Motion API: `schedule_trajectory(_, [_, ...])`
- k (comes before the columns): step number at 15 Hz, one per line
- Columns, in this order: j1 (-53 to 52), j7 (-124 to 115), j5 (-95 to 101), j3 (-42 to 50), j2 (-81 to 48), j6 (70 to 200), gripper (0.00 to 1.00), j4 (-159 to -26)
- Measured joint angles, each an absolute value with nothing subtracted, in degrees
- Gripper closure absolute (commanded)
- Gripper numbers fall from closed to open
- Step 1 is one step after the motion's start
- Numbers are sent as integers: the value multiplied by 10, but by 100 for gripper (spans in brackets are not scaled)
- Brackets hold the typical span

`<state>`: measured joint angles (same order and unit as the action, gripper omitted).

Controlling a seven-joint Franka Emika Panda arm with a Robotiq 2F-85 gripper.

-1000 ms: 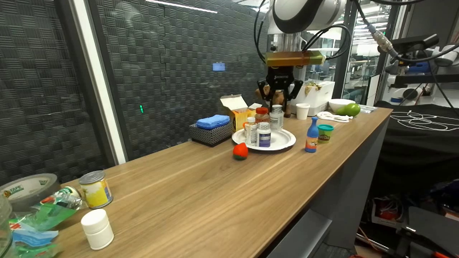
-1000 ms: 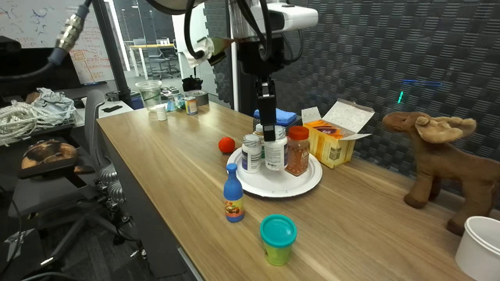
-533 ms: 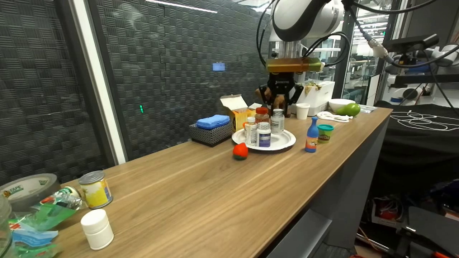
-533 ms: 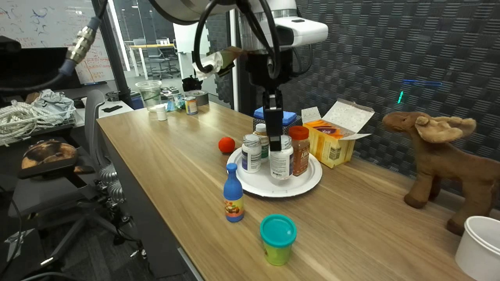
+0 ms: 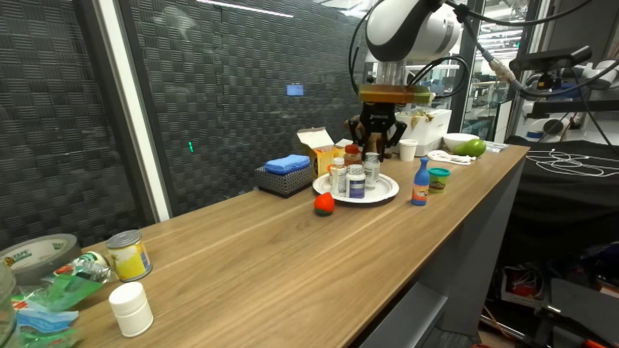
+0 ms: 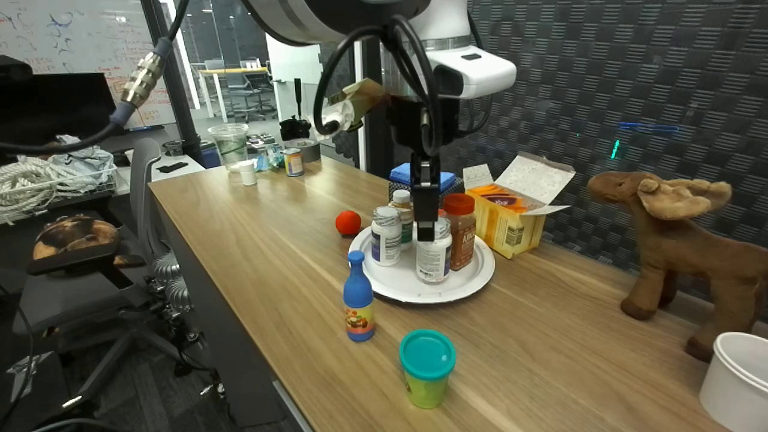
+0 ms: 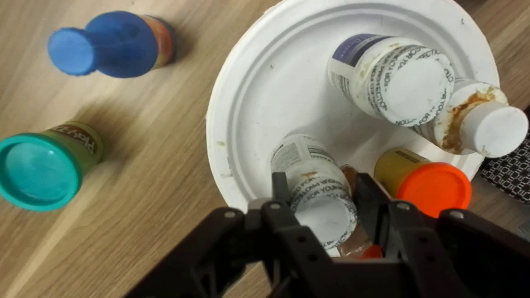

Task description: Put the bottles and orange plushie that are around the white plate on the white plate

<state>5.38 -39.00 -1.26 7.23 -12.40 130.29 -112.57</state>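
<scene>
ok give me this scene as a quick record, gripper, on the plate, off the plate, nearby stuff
gripper: looks closed on the cap end of a white bottle
bottle contact: touching the white plate or just above it, unclear
on plate: second white bottle, slim white-capped bottle, red-lidded jar, orange-lidded tub
off plate, on table: orange plushie, blue bottle, teal-lidded tub
nearby: open yellow box, toy moose

Arm (image 5: 437, 34): glossy white, rounded, black band (image 5: 410, 38) across it. Black cables (image 6: 320, 93) in thick loops; silver plug (image 6: 143, 78) on one. Amber-green block (image 5: 394, 94) above gripper (image 7: 324, 184), itself black, jointed, squared fingers (image 7: 281, 185), small silver screw heads (image 7: 402, 205). Pale mark (image 5: 379, 116) on its front, lettering perhaps, too small to read.
</scene>
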Motion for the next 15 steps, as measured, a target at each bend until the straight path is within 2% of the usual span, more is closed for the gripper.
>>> schedule_trajectory(3, [56,-386,-13,78,-130,1314,81,-1126])
schedule_trajectory(4, [57,-384,-14,79,-131,1317,31,-1126])
schedule_trajectory(6, [59,-381,-14,81,-132,1320,24,-1126])
schedule_trajectory(9, [60,-376,-14,82,-131,1322,1,-1126])
schedule_trajectory(15, [57,-387,43,83,-43,1314,0,-1178])
